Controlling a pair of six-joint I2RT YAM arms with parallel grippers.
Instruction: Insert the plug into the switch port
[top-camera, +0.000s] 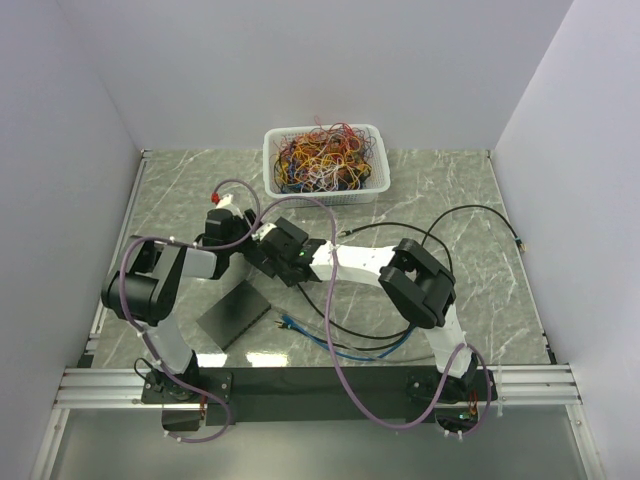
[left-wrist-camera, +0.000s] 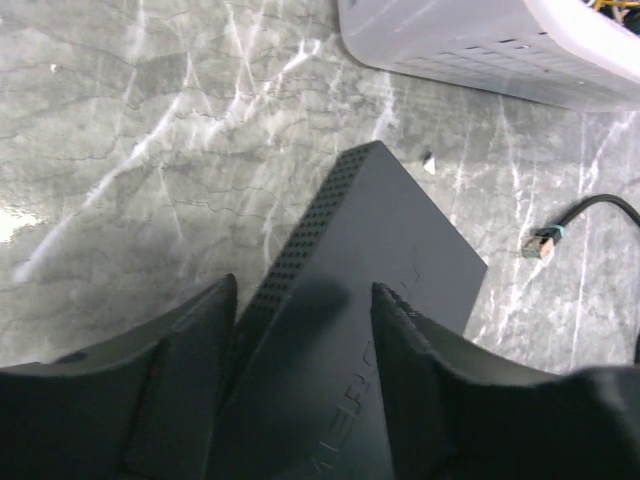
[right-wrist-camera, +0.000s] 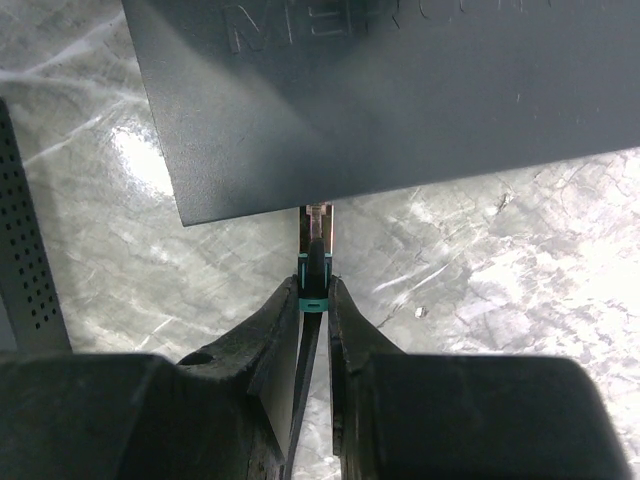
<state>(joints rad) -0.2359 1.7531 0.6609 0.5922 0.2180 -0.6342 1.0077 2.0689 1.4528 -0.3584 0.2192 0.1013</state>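
right gripper (right-wrist-camera: 315, 300): pinched narrow on plug (right-wrist-camera: 317, 255), tip at switch (right-wrist-camera: 400, 90) edge, left of table (top-camera: 450, 200) centre | left gripper (left-wrist-camera: 302, 290): half-wide astride switch, clamp untellable | risk: port hidden; off-line push skids the switch or twists plug in the pinch

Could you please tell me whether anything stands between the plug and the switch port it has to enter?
Nothing visible does. The plug, pinched in the right fingers, has its tip at the switch edge facing it; the port itself is hidden in shadow.
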